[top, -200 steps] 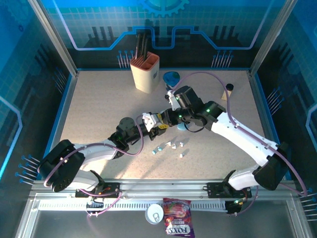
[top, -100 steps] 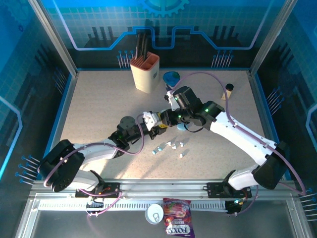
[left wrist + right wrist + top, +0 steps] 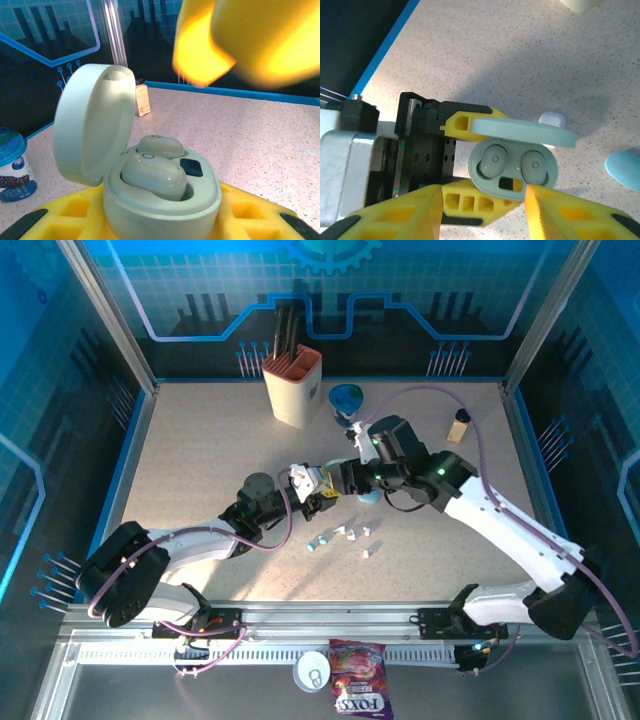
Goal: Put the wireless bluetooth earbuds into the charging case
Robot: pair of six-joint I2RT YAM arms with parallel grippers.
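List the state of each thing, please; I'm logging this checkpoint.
Case: gripped, upright.
Lid: open.
Seated earbuds: two, in the case.
Left claw: shut on the case.
Right claw: open, beside the case.
Loose earbuds: lying on the table.

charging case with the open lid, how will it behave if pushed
The charging case looks smooth and rounded, so it could slip between the left fingers clamping it. Its hinged lid stands open and would probably swing shut if nudged.
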